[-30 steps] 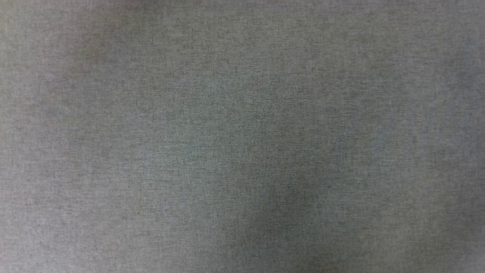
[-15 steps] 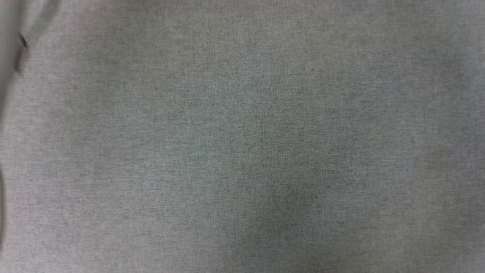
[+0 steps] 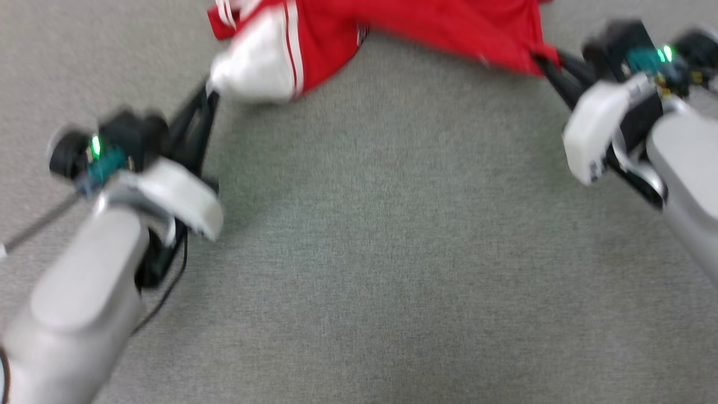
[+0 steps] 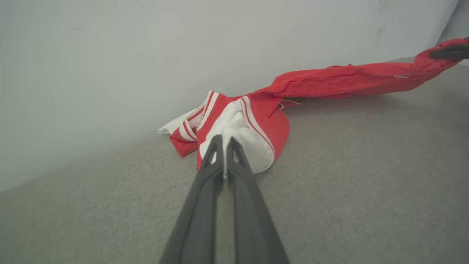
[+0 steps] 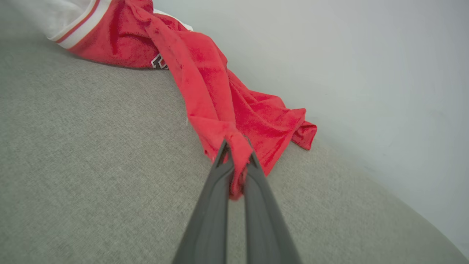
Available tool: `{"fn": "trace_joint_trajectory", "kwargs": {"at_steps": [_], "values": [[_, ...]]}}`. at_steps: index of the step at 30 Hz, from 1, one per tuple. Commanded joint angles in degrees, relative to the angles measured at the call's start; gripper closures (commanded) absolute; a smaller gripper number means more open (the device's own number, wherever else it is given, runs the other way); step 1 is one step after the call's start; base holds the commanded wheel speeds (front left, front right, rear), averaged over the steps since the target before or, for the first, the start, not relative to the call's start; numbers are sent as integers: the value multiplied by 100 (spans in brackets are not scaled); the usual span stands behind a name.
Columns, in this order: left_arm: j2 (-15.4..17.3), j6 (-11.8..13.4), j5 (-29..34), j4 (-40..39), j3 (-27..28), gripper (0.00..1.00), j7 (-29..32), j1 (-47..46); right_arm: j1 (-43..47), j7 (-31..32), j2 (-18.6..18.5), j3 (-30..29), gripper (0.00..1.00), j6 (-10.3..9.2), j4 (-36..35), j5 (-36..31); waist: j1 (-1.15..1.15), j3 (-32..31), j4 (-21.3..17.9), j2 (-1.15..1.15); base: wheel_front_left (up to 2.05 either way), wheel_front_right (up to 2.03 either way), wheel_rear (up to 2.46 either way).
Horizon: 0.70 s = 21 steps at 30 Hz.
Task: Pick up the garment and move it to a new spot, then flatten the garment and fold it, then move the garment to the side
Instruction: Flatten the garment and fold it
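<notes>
The garment [image 3: 392, 22], red with a white striped sleeve, lies stretched along the far edge of the grey fabric surface [image 3: 392, 235]. My left gripper [image 3: 210, 92] is shut on its white sleeve, seen up close in the left wrist view with the gripper [image 4: 224, 143] pinching the sleeve of the garment [image 4: 263, 121]. My right gripper [image 3: 544, 59] is shut on a red corner at the other end. In the right wrist view the gripper [image 5: 237, 148] pinches a bunched fold of the garment [image 5: 216, 91]. A bit of black print peeks out underneath. The right gripper's fingers [image 4: 449, 52] show in the left wrist view.
A pale wall [image 4: 146, 55] rises right behind the garment, also seen as the wall [image 5: 366, 73] in the right wrist view. The grey surface stretches wide between and in front of both arms. A thin cable [image 3: 162, 297] hangs by my left forearm.
The head camera has swung: a moment ago it saw bare grey fabric, and now both arms and the garment are in the picture. The image is motion-blurred.
</notes>
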Motion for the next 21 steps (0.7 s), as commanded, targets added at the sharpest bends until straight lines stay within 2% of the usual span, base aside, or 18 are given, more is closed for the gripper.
{"fn": "trace_joint_trajectory", "kwargs": {"at_steps": [1, 12, 21], "values": [[61, 101, -11, -191, 8, 100, -25, 375, 293, -108, -139, -1, 100, -8, -83, 152, 1, -411, 6, 0, 0, 0, 0], [529, 876, -498, -1533, -180, 100, 157, 3112, 2446, -241, -992, -55, 100, -7, -798, 743, 1, -1388, -12, 0, 0, 0, 0], [804, 1521, -1021, -2329, -130, 100, 224, 4763, 4125, -122, -1448, -570, 100, -8, -1549, 797, 1, -1859, -62, 0, 0, 0, 0]]}}
